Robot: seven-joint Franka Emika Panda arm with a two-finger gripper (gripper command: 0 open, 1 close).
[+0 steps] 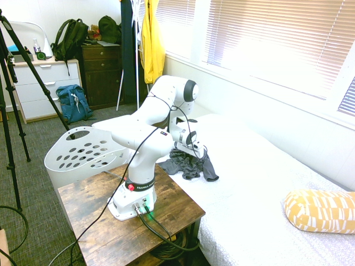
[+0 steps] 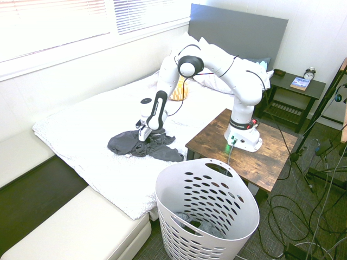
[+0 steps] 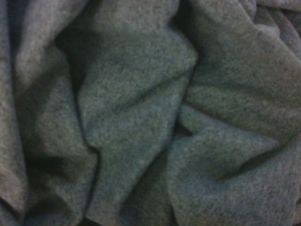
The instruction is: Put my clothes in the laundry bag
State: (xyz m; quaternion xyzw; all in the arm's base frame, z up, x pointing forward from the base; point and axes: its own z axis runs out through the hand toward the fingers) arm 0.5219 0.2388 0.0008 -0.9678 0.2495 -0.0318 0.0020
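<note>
In the second exterior view, the crumpled charcoal-grey clothes (image 2: 142, 146) lie on the white bed (image 2: 81, 135), near its edge, just beside the wooden side table (image 2: 271, 151). The gripper (image 2: 143, 137) points straight down into the heap, its jaws pinched together on a fold of the fabric. To the right and nearer the camera, the white laundry bag (image 2: 209, 208) stands upright on the floor against the bed's corner, with some dark cloth inside; grey folds fill the wrist view.
</note>
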